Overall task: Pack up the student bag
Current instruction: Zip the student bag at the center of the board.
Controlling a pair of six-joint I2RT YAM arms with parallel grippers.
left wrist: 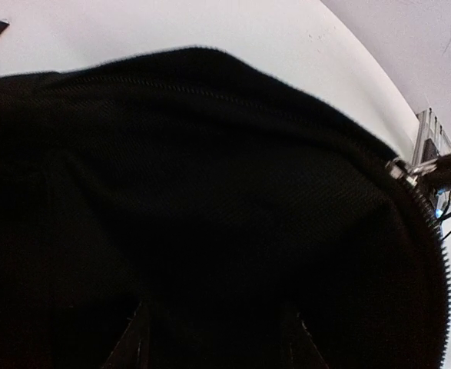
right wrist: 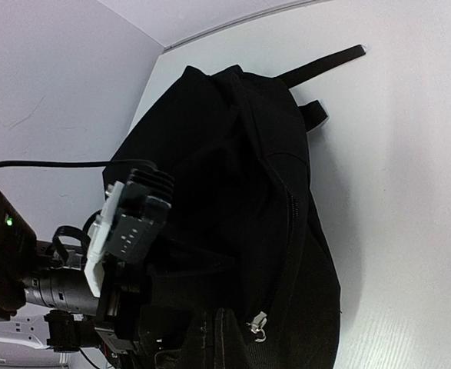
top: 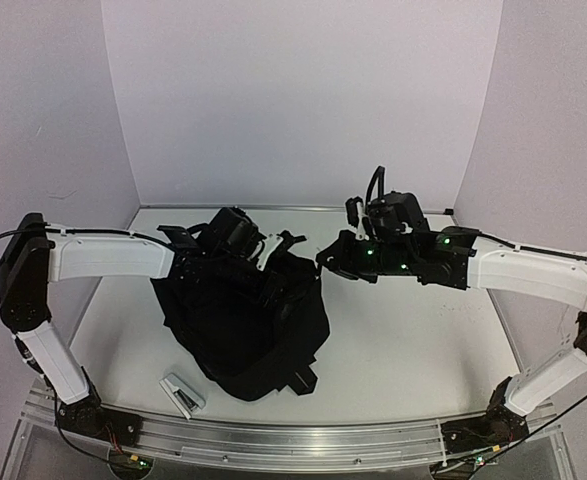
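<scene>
The student bag (top: 248, 325) is a big black backpack slumped on the white table left of centre. It fills the left wrist view (left wrist: 210, 192) and lies along the right wrist view (right wrist: 240, 169). My left gripper (top: 265, 262) rests on the bag's upper part; its fingers (left wrist: 135, 346) stand apart, sunk in black fabric bunched between them. My right gripper (top: 328, 262) is shut at the bag's upper right edge. It has the zipper's silver pull (left wrist: 406, 167) right at its tips, and the slider (right wrist: 257, 323) shows beside its fingers (right wrist: 225, 342).
A small grey-white object (top: 183, 393) lies near the table's front edge, left of the bag. A loose black strap (right wrist: 325, 61) trails from the bag toward the back wall. The walls close in at the back and both sides.
</scene>
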